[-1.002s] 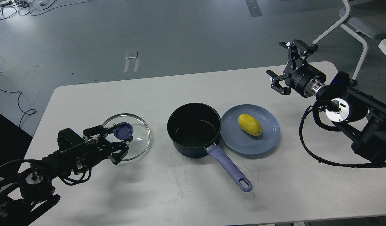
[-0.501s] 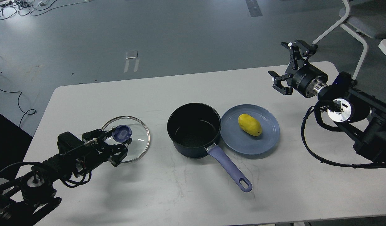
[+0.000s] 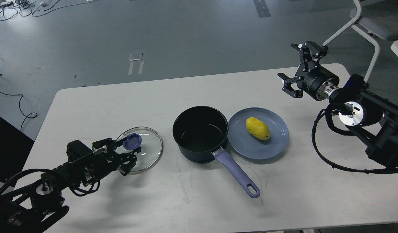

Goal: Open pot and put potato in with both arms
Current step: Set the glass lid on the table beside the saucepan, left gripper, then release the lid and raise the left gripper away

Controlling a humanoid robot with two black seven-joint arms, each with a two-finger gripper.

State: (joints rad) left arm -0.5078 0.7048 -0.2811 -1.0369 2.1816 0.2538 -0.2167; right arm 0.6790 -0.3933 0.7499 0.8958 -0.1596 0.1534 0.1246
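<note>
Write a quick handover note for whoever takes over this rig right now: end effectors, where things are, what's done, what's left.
Left end effector: open, at the glass lid's blue knob, not closed on it.
Right end effector: open, empty, raised above the table's far right corner.
Pot: uncovered and empty, mid-table, handle toward the robot. Lid lies flat on the table to the pot's left.
Potato: on the blue plate, right of the pot.
Done: pot opened.
Left: pick up the potato, likely with the right arm, and put it in the pot.

One pot [image 3: 200,133], one glass lid [image 3: 143,149], one potato [image 3: 257,128], one plate [image 3: 276,137], one table [image 3: 199,90], perhaps one chair [image 3: 367,26].
</note>
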